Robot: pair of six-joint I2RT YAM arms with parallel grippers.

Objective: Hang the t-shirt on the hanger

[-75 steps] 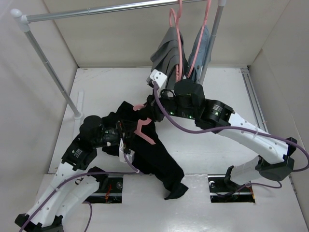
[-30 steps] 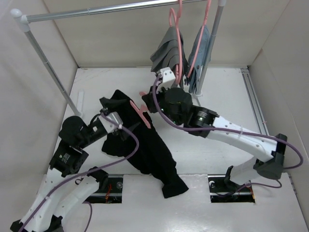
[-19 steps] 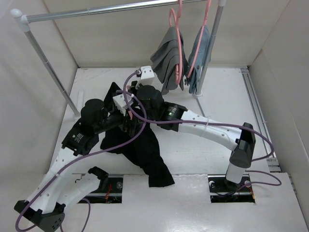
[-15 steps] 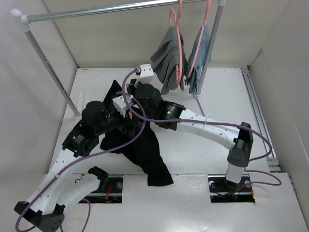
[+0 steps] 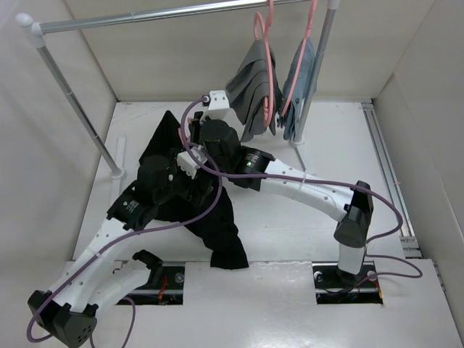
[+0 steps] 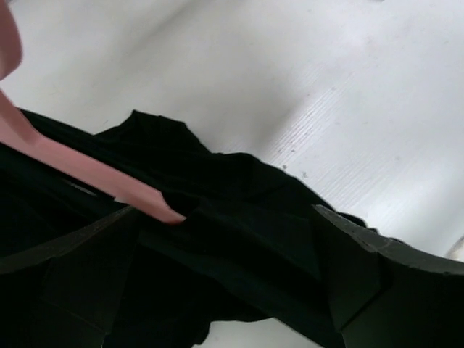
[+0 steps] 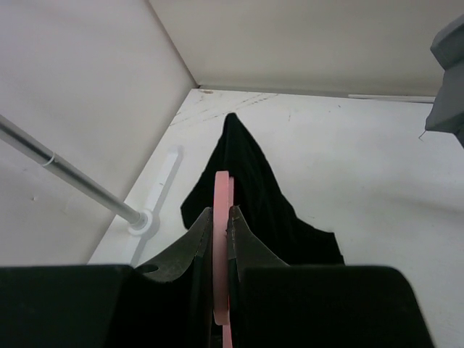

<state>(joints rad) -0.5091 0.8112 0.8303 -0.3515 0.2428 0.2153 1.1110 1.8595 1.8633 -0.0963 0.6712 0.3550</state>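
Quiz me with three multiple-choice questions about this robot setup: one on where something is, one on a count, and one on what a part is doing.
1. Where on the table does the black t-shirt lie?
A. left half
B. far right corner
C. near right edge

2. How many garments hang from the metal rail?
A. one
B. two
C. four

3. What is the right end effector doing?
A. standing wide open, empty
B. clamping a towel
C. clamping the pink hanger

Answers:
1 A: the top view shows it left of centre.
2 B: a grey garment and a blue-grey garment hang there.
3 C: its own wrist view shows the fingers shut on the pink strip.
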